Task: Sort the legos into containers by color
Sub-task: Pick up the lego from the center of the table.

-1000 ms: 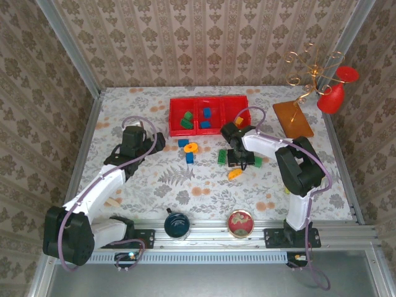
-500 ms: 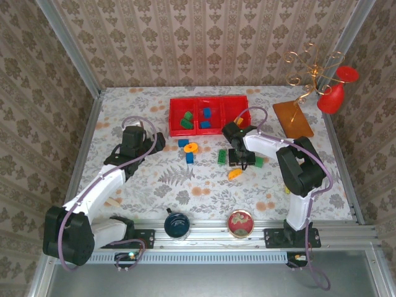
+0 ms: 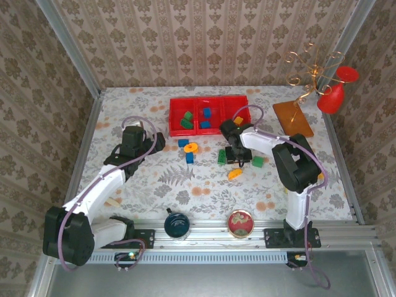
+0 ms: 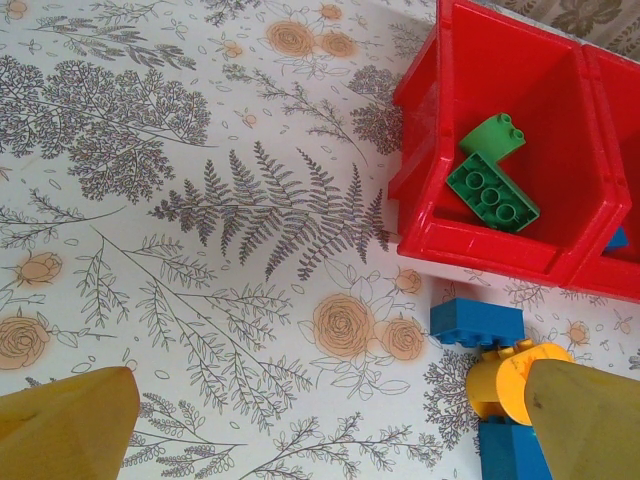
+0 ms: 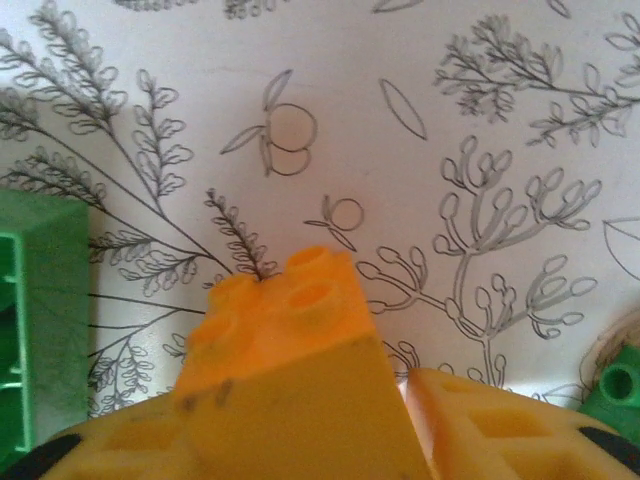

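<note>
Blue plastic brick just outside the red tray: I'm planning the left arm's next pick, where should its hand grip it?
Probably its two short ends, from above. The blue plastic brick lies flat, the red plastic tray along one long side and the orange ring-shaped piece crowding the other; both ends look free.

Dark blue cup [image 3: 177,224] lower centre, round red tin [image 3: 241,223] just right of it, gold wire stand [image 3: 314,71] upper right, brown board [image 3: 293,119] below it

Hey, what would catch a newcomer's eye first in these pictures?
The red tray at the far middle of the table, with green bricks in its left compartment and blue bricks in the middle one. Just in front, the right gripper is closing on an orange brick, loose green bricks on either side.
</note>
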Available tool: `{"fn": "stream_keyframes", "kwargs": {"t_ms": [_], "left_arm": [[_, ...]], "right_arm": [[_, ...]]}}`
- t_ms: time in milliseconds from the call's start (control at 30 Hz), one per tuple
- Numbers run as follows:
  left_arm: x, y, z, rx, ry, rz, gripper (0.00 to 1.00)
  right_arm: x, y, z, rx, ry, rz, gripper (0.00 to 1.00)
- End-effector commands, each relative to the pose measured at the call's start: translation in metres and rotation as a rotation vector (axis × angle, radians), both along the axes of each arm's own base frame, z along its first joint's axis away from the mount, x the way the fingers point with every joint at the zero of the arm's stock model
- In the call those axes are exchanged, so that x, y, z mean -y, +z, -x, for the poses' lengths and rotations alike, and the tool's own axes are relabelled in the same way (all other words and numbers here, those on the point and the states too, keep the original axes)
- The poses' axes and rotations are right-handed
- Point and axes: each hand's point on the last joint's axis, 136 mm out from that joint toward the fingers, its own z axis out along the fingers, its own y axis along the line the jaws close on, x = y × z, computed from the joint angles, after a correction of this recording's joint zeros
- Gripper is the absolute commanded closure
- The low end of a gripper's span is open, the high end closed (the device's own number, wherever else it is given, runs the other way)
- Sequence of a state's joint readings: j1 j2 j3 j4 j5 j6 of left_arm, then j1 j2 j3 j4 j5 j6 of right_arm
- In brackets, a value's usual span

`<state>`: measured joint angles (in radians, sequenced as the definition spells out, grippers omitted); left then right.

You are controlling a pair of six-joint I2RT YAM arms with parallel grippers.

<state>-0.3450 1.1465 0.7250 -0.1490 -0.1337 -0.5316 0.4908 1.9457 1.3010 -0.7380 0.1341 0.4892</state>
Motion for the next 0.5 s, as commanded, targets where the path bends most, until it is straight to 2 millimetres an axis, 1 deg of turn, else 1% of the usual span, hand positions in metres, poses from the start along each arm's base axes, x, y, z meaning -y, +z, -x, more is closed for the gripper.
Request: {"fn": "stream_keyframes", "kwargs": {"t_ms": [0, 100, 167, 233, 367, 467], "left_arm": [[-0.003, 0.012, 0.000, 0.032, 0.008, 0.011, 0.00], [-0.003, 0.013, -0.001, 0.033, 0.007, 0.009, 0.00], [-0.003, 0.013, -0.002, 0.034, 0.007, 0.008, 0.00], [-0.003, 0.014, -0.002, 0.034, 0.005, 0.010, 0.00], [-0.002, 0.013, -0.003, 0.032, 0.002, 0.011, 0.00], [-0.002, 0.014, -0.002, 0.035, 0.000, 0.012, 0.00]], "right_arm": [[0.003, 0.001, -0.009, 0.016, -0.002, 0.015, 0.64], [0.005, 0.013, -0.012, 0.043, 0.006, 0.017, 0.75], [0.007, 0.027, -0.016, 0.073, 0.013, 0.029, 0.80], [0.010, 0.042, -0.024, 0.114, 0.019, 0.045, 0.81], [0.016, 0.077, -0.051, 0.226, 0.014, 0.074, 0.84], [0.019, 0.097, -0.073, 0.299, 0.008, 0.082, 0.85]]}}
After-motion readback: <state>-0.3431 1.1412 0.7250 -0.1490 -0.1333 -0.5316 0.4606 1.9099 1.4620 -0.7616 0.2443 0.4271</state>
